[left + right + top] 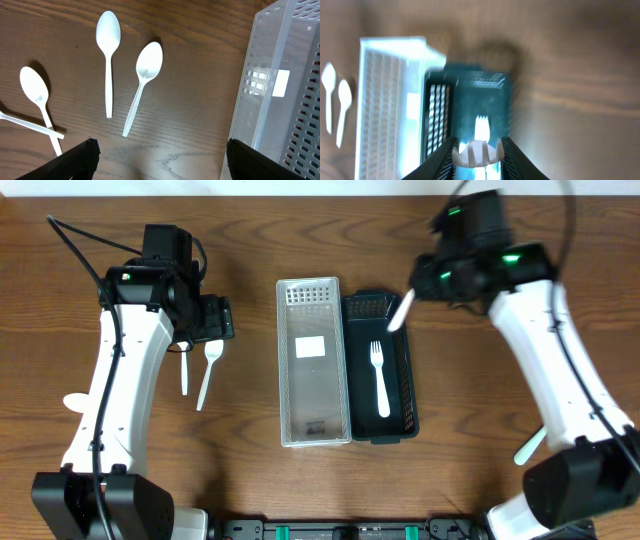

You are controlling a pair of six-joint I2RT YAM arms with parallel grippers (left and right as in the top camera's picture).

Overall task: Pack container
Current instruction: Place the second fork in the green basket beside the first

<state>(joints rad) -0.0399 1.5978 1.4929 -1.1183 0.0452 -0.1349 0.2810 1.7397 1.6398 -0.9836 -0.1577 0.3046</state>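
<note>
A clear white basket (284, 380) and a dark basket (410, 395) stand side by side at the table's middle. One white fork (380, 380) lies in the dark basket. My right gripper (418, 288) is shut on another white fork (477, 152), tines showing between the fingers, held above the dark basket's far end (470, 95). My left gripper (160, 155) is open and empty above the table, between the white basket's wall (280, 100) and loose white spoons (145, 70). Two of these spoons (208, 370) show in the overhead view beside the left arm.
Another white spoon (75, 402) pokes out left of the left arm. A white utensil (530, 445) lies near the right arm's base. The white basket holds only a label (310, 347). More spoons (35, 90) lie at the left of the left wrist view.
</note>
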